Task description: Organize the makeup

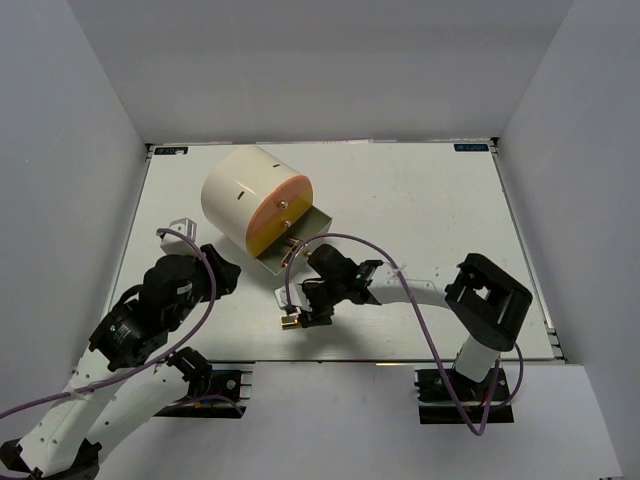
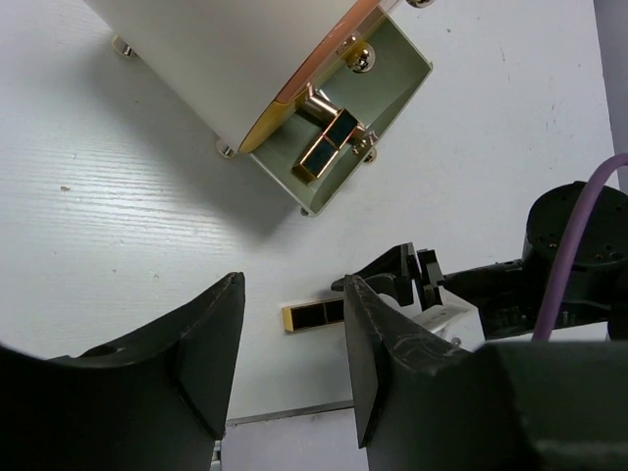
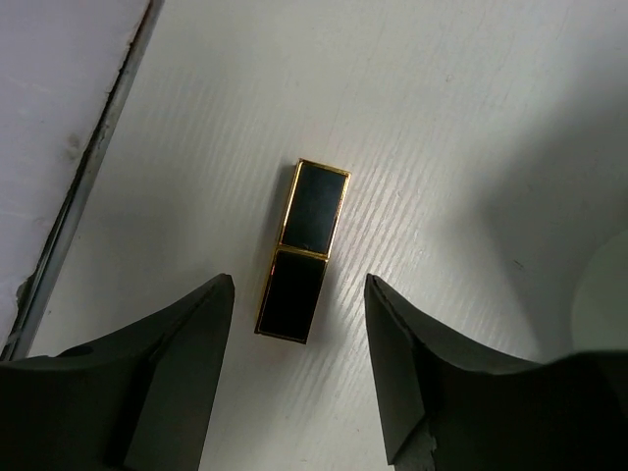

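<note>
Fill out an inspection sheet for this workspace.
Surface: white table, no spills seen.
Job's things: gold-and-black case lying flat near the table's front edge; second case in the open drawer of the cream cylinder.
Clutter: nothing seen.
Grippers: right gripper open, a finger on either side of the table case; left gripper open, empty.
Cables: purple cables loop along both arms.
Surroundings: grey walls on three sides.
</note>
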{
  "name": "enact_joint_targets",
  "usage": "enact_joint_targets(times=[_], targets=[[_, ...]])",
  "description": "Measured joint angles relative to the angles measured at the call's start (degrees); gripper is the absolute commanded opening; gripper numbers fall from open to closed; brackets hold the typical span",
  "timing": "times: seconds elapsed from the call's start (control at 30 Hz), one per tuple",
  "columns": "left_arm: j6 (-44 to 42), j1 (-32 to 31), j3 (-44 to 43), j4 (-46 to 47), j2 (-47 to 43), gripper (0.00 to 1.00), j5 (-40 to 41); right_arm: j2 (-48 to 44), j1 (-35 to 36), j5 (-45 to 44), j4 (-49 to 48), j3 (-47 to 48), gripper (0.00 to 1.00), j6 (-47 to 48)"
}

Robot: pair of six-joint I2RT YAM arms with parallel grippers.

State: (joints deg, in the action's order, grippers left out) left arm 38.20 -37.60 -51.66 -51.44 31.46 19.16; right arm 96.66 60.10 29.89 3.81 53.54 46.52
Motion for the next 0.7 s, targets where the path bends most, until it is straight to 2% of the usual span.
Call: enact_joint_targets(times=[0.3,0.37,0.47,0.5,0.53,0.6,0.7], targets=[[0.9,0.0,0.4,-1.3,-0.8,0.55,1.0,3.9,1.7,-3.8,-1.0,0.4,0.46,-3.5],[1.2,0.0,0.6,-1.3,-1.2,0.55,1.2,4.2,1.9,-4.7,-1.0,0.4,0.4,-4.2],[1.7,0.0,0.7,-1.6,-1.8,0.55,1.2,4.2,2.0,-5.6,-1.1,0.4,0.21,-4.8],[1.8,0.0,0.7,-1.6,-1.9,0.54,1.2,4.2,2.0,-5.8,-1.1,0.5,0.12,-5.0],[1.9,0.0,0.7,-1.7,-2.1,0.54,1.2,4.2,2.0,-5.9,-1.0,0.5,0.08,-5.2],[2.1,0.0,0.7,-1.9,-2.3,0.54,1.2,4.2,1.9,-5.9,-0.8,0.7,0.02,-5.2],[2.3,0.0,0.7,-2.2,-2.4,0.54,1.3,3.1,1.4,-5.6,0.3,0.8,0.0,-4.5]])
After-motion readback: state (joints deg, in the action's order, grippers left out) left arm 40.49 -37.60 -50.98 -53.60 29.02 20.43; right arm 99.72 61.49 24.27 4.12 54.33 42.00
